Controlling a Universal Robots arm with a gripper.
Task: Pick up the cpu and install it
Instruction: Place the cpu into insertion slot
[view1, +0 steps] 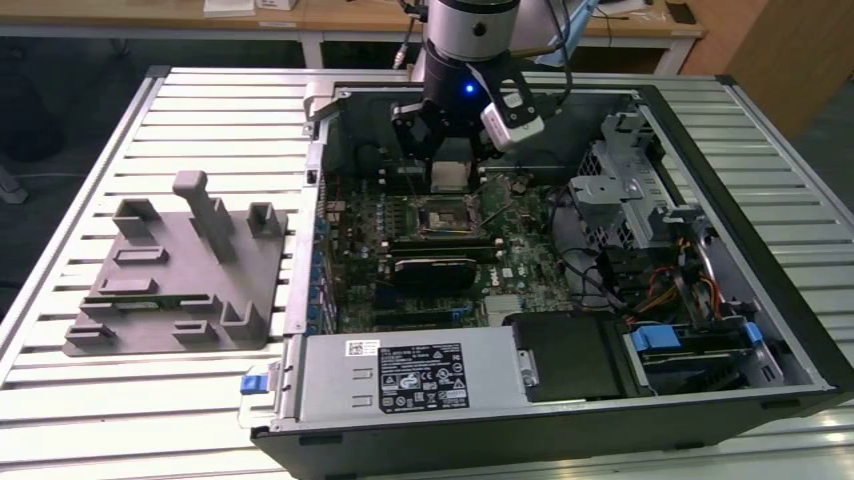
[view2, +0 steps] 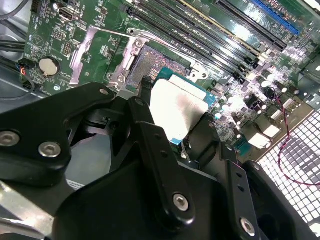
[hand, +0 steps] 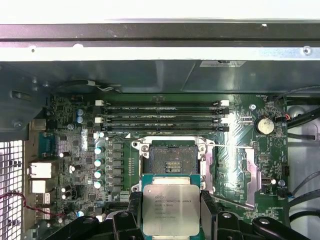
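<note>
Flat square cpu (hand: 171, 210), silvery brushed lid with a thin teal rim, clamped by two sides in the black pincer (view1: 451, 172), hanging just off the open socket (hand: 172, 161), not seated. Arm (view1: 467, 40) pointing straight down into the opened metal case (view1: 781, 300). Green board (hand: 125, 167) all around, blocky grey plastic tray (view1: 147, 300) out on the ribbed surface (view1: 200, 110).

Grey fixture tray (view1: 147, 290) on slatted table (view1: 80, 400), beside open PC case (view1: 534, 437) w/ PSU (view1: 400, 375).

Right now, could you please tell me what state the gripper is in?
The gripper is closed on the cpu, gripping it by two opposite edges; the cpu is not yet seated in the socket.
</note>
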